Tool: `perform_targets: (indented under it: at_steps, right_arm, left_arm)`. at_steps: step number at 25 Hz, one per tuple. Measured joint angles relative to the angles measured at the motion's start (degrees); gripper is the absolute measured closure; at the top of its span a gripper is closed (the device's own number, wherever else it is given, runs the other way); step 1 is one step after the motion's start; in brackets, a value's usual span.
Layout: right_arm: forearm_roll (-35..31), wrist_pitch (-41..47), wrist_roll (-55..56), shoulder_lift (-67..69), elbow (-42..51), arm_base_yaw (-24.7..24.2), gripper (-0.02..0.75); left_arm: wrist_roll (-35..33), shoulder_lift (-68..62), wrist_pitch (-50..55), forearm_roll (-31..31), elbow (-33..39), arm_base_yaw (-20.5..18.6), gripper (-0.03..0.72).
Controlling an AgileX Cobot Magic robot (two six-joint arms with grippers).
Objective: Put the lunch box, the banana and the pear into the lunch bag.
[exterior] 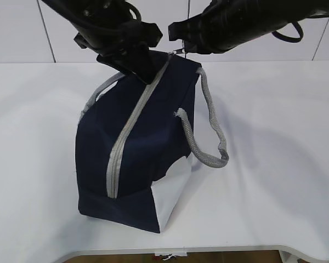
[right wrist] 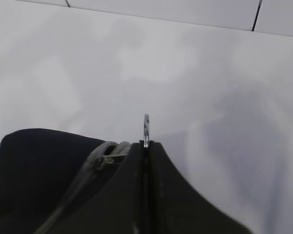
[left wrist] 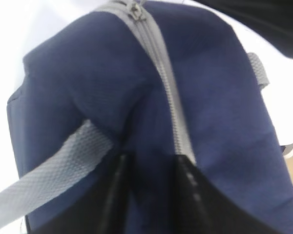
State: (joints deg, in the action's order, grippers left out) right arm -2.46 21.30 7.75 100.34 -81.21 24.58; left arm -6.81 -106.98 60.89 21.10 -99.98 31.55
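The navy lunch bag (exterior: 148, 137) stands on the white table with its grey zipper (exterior: 126, 129) closed along the top. My left gripper (exterior: 136, 64) is at the bag's far top end, and its fingers (left wrist: 118, 195) are closing on a fold of navy fabric (left wrist: 151, 185) beside the zipper (left wrist: 171, 97). My right gripper (exterior: 181, 44) is shut on the metal ring pull (right wrist: 146, 127) at the zipper's far end, next to the slider (right wrist: 105, 160). The lunch box, the banana and the pear are out of view.
A grey webbing handle (exterior: 208, 137) hangs down the bag's right side, and another (exterior: 98, 93) lies on the left, also showing in the left wrist view (left wrist: 63, 165). The table's front edge (exterior: 208, 249) runs just below the bag. A tiled wall stands behind.
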Motion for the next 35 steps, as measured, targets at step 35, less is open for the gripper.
perform_targets:
  at_steps: [35]
  right_arm:
    - [0.69, 2.11, 0.1, 9.25, -2.04, 0.0, 0.724]
  left_arm:
    - [-15.89, 8.15, 10.53, -5.19, -0.37, -0.02, 0.687]
